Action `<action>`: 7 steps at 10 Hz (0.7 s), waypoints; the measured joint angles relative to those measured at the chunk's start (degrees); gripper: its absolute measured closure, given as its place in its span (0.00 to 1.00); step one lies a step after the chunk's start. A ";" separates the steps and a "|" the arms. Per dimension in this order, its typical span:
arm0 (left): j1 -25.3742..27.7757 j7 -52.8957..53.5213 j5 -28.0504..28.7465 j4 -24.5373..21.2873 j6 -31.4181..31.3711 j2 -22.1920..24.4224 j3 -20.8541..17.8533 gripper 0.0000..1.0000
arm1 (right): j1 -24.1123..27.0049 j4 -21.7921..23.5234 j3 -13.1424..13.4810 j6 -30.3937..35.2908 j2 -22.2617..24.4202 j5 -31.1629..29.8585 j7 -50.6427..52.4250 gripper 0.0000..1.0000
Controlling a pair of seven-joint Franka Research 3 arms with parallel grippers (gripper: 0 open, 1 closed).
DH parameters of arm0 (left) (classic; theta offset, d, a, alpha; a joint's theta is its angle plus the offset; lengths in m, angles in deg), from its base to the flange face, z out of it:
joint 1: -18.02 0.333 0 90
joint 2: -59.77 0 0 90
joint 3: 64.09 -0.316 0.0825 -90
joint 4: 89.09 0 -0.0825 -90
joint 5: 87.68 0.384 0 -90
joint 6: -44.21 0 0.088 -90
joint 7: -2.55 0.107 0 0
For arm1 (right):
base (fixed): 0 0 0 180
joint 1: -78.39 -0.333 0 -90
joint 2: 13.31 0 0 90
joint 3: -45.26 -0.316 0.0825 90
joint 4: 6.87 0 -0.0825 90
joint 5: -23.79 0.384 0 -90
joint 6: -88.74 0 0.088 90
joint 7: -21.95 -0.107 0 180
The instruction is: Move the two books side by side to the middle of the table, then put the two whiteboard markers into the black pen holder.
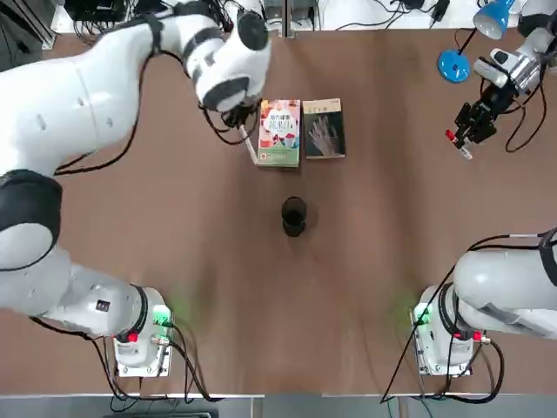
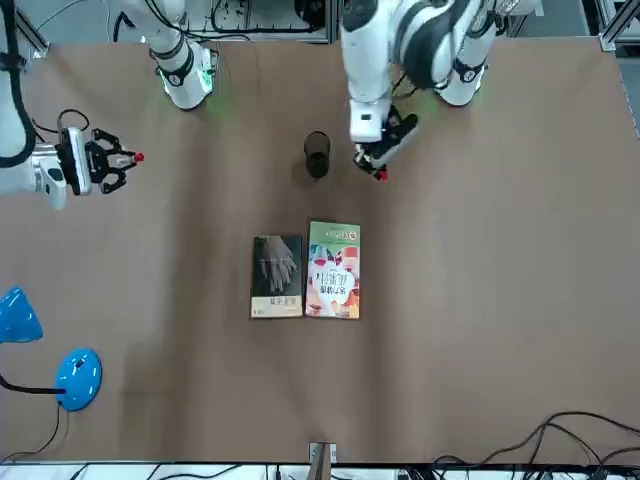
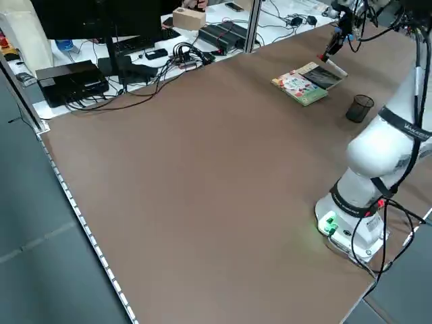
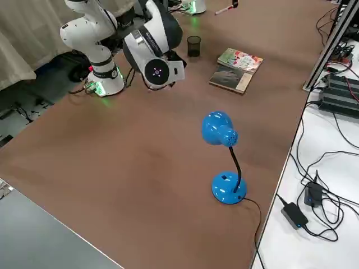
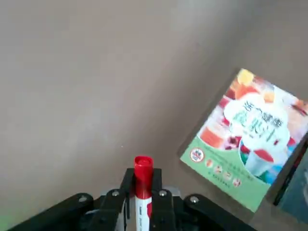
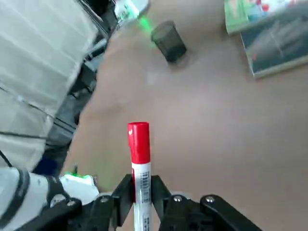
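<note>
Only the wrist views showed the grips plainly. In the left wrist view the left gripper (image 5: 143,204) had its black fingers pinched on a white whiteboard marker (image 5: 143,192), its red cap poking out past the fingertips, with the glossy colourful book (image 5: 250,139) flat on the table (image 5: 96,72) beyond and to one side. The right wrist view showed the right gripper (image 6: 140,199) clamped the same way on the second marker (image 6: 139,159), and farther out the black pen holder (image 6: 168,42), a round cup that looked like mesh.

From overhead the left arm's bulky white wrist covered most of its gripper (image 1: 239,122); just the marker's pale barrel (image 1: 251,148) slanted out below it, beside the colourful book's (image 1: 279,132) edge. The dark grey-green book (image 1: 324,128) lay touching that one, side by side. The pen holder (image 1: 294,216) stood apart from both books, nearer the arm bases than the left gripper.

The right gripper (image 1: 466,131) hung well off to the side near a blue desk lamp (image 1: 453,65), whose shade was cut off at the picture's edge.

Both markers hung well above the table.
</note>
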 joint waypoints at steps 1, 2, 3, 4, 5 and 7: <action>-1.94 0.04 1.81 0.66 0.00 -1.08 0.01 0.82 | -1.18 -1.19 -0.23 2.25 0.00 2.56 0.00 0.78; -4.14 0.02 3.11 1.18 0.09 -1.77 0.03 0.82 | -2.66 -1.98 -0.35 3.87 0.00 4.72 -0.01 0.78; -6.20 -0.01 4.54 1.56 0.29 -2.17 0.05 0.82 | -4.04 -2.17 -0.41 5.01 0.00 6.79 -0.01 0.78; -8.60 0.05 7.23 1.80 0.35 -2.62 0.04 0.82 | -5.11 -2.18 -0.47 6.00 -0.05 9.04 -0.01 0.78; -11.49 0.02 9.54 1.93 0.40 -3.63 0.01 0.82 | -6.24 -2.19 -0.48 6.92 -0.14 11.35 0.00 0.78; -17.99 -0.92 12.55 2.67 0.45 -8.12 -0.61 0.82 | -9.13 -2.21 -0.53 7.41 -0.72 14.92 0.00 0.78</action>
